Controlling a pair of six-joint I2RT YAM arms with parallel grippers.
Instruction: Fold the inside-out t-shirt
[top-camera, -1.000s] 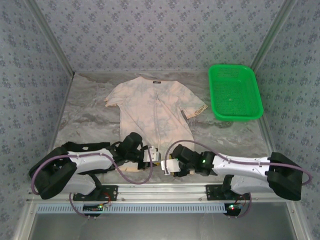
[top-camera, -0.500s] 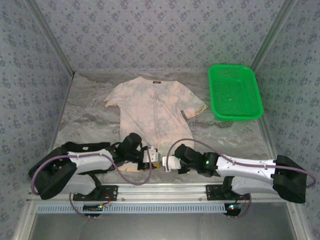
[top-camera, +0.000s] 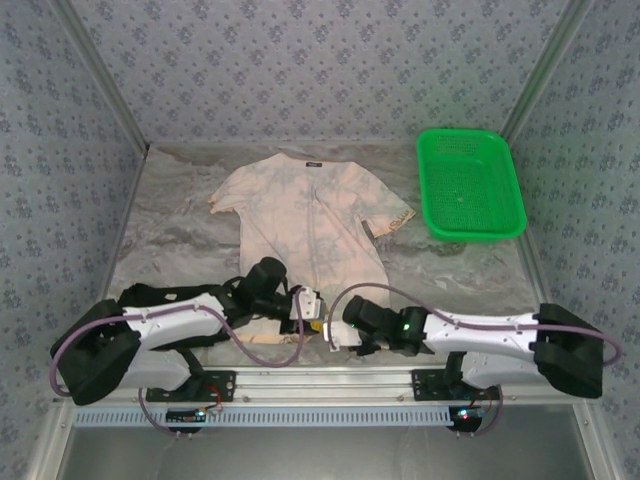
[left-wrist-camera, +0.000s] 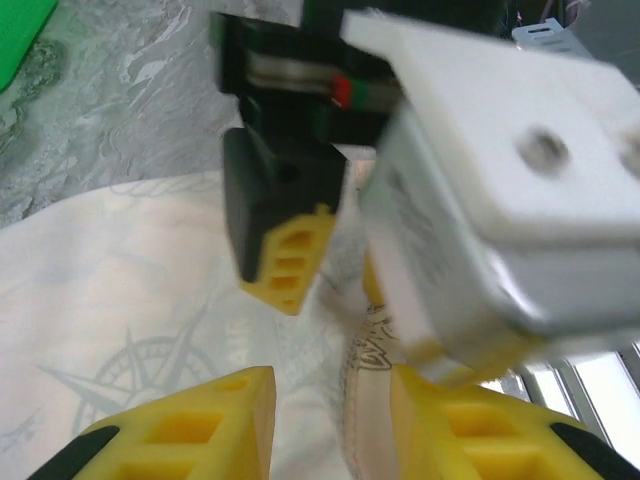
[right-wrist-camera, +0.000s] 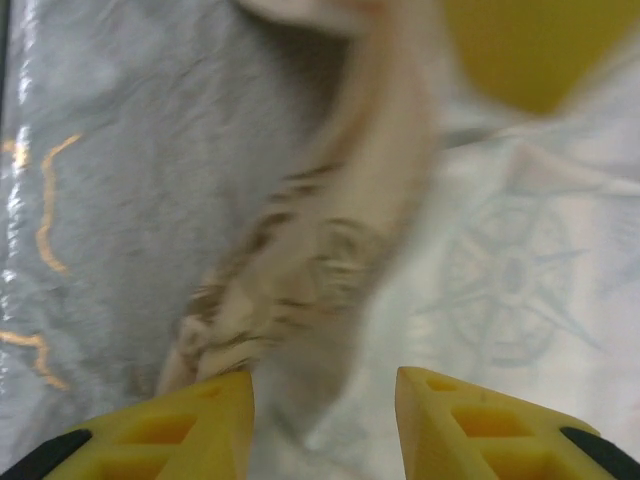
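The inside-out t-shirt lies flat on the table, pale side up, with its dark neck label at the far end and its hem nearest me. My left gripper and right gripper meet tip to tip over the hem's middle. In the left wrist view the left gripper is open, and a raised ridge of stitched hem lies between its yellow fingers, clear of the left one. The right gripper's finger hangs just ahead. The right gripper is open over pale fabric, with a turned-over printed hem strip just ahead.
A green basket stands at the back right, beside the shirt's right sleeve. The grey marbled table is bare to the left of the shirt's upper part, but a black cloth-like item lies to the left of its lower part. Patterned walls close in the sides and back. A metal rail runs along the near edge.
My left gripper has moved slightly forward and to the right along the hem, its arm stretching out. The right gripper has stayed at the hem's middle, shifting only a little.
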